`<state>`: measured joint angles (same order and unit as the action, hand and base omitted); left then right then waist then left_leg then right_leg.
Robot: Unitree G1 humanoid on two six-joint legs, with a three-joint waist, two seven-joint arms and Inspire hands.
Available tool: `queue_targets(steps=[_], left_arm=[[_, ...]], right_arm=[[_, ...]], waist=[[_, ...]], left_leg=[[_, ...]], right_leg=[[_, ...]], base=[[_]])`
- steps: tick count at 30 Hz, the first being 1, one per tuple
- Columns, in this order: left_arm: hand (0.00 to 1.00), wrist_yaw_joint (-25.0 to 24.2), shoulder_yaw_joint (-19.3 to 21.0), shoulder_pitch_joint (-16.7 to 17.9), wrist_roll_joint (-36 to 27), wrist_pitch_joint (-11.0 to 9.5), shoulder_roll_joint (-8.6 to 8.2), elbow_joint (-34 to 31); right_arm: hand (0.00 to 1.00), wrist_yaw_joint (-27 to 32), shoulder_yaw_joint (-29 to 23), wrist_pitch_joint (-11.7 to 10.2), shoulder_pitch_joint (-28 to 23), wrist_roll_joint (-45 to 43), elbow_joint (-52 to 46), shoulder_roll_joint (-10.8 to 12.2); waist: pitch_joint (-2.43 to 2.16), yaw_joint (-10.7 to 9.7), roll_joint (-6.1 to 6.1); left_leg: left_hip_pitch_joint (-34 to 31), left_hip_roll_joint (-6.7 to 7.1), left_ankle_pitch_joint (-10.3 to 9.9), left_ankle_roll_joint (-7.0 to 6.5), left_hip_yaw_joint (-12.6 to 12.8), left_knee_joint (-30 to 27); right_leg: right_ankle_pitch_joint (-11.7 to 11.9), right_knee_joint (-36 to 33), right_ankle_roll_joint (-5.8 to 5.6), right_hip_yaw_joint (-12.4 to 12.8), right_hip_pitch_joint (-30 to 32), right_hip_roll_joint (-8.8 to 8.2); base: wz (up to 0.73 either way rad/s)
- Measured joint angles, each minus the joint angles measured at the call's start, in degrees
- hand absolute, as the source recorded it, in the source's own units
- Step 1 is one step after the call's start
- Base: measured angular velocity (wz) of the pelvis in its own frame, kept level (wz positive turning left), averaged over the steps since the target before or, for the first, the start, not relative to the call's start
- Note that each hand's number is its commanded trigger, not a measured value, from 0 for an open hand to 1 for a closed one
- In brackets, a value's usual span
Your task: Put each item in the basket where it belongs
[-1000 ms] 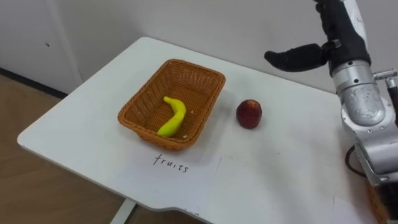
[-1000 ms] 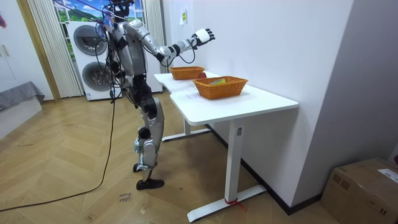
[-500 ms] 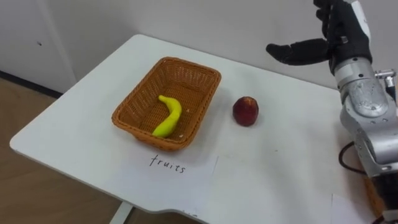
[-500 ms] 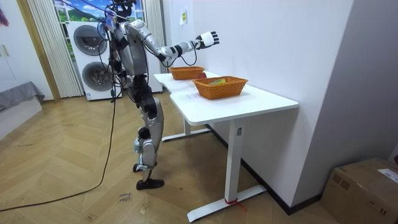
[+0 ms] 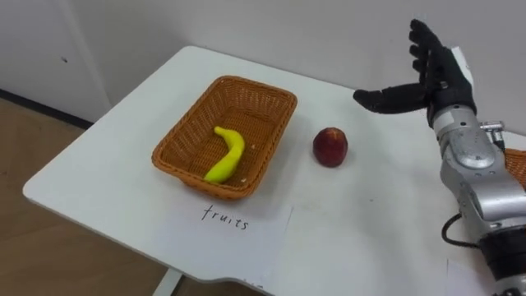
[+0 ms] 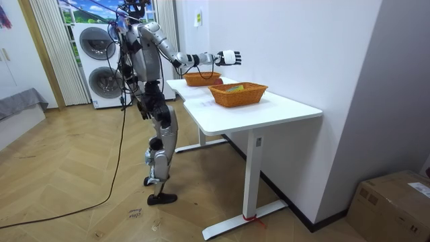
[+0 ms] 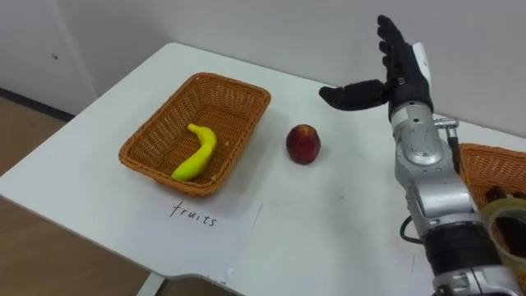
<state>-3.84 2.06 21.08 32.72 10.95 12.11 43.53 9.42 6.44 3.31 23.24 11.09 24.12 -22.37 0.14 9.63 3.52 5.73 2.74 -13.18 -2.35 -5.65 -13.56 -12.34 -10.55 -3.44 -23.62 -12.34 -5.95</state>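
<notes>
Banana [image 5: 229, 154]: in the basket [image 5: 278, 93], long axis along its length.
Apple [image 5: 330, 147]: on the worktop [image 5: 115, 164], beside the basket.
Right hand [image 5: 436, 78]: raised, fingers spread, empty.

1. The fruit basket [image 5: 251, 103] is a brown wicker tray, rectangular with rounded corners, and stands upright on the white bench [image 5: 115, 164].
2. The banana [image 5: 228, 154] is yellow and curved. It lies inside the fruit basket on its floor, toward the near end, its stem pointing to the far end.
3. The apple [image 5: 330, 147] is dark red and round. It sits on the bench just beside the fruit basket, off its right long side and not touching it.
4. The second basket [image 7: 493, 168] is wicker of the same brown and stands well to the right of the fruit basket. Its contents cannot be made out.
</notes>
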Motion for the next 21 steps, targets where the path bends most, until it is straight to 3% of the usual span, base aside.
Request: queue_targets(steps=[10, 18, 21], left_arm=[[0.00, -0.24, -0.30, 0.77, -0.54, 0.00, -0.03, 0.36], [0.00, -0.83, -1.27, 3.91, -0.61, -0.04, -0.07, 0.35], [0.00, -1.48, -1.79, 5.64, -0.48, -0.07, -0.03, -0.65]], right_arm=[[0.00, -1.31, 3.70, 0.34, -3.32, 1.48, 3.11, 0.01], [0.00, -3.50, 3.70, 0.49, -4.82, 0.78, 6.67, -0.01], [0.00, -4.46, 3.78, 0.49, -4.91, -1.56, 6.53, 0.00]], waist=[[0.07, 0.24, -0.11], [0.14, 0.03, -1.25], [-0.25, -0.06, -1.75]], left_leg=[[0.00, 0.13, -0.01, 0.02, -1.02, -0.28], [-0.15, 0.56, -0.04, 0.03, -1.31, -1.23], [-0.17, 0.58, 0.00, 0.07, -1.22, -1.36]], right_leg=[[0.00, 0.02, -0.01, -1.65, -1.00, -0.03], [-0.01, -0.06, -0.01, -1.71, -1.36, -0.07], [0.00, -0.11, 0.00, -1.69, -1.40, -0.09]], base=[[0.07], [0.01], [0.00]])
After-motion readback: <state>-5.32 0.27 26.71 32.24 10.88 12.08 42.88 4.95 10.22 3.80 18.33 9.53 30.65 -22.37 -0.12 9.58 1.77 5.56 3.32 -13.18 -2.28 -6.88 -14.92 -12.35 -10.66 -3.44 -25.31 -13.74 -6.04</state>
